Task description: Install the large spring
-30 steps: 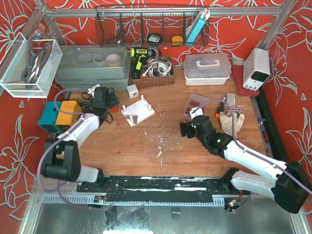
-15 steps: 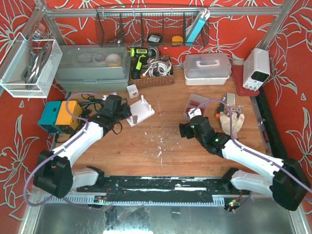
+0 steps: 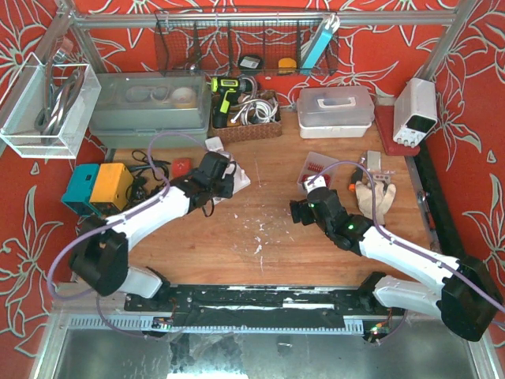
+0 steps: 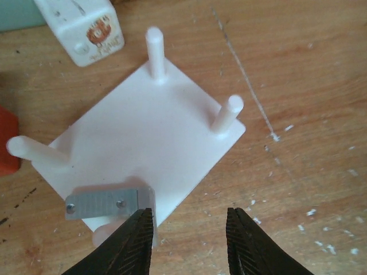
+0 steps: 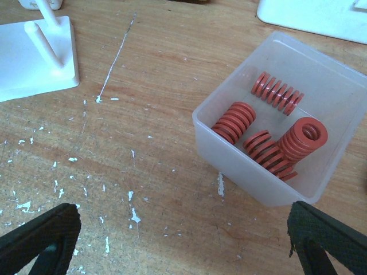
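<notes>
A white plate point(image 4: 143, 132) with upright pegs lies on the wooden table, left of centre in the top view point(image 3: 240, 178). A grey metal block point(image 4: 106, 203) sits at its near corner. My left gripper point(image 4: 189, 240) hovers over that near edge, open with a narrow gap and nothing between the fingers. Several red springs lie in a clear bin point(image 5: 252, 177); the widest spring point(image 5: 302, 139) stands on end. My right gripper point(image 5: 183, 240) is wide open just short of the bin, holding nothing. It shows in the top view point(image 3: 304, 209) too, near the bin point(image 3: 316, 167).
A white cube point(image 4: 86, 26) sits beyond the plate, a red piece point(image 4: 7, 143) to its left. Along the back are a grey lidded bin point(image 3: 150, 110), a basket with a drill point(image 3: 245, 110), a white box point(image 3: 335, 110) and a power supply point(image 3: 416, 110). A glove point(image 3: 375, 196) lies right.
My left arm swung right from beside the orange box to over the white plate, and its jaws narrowed. The right arm stayed almost still, wide open.
</notes>
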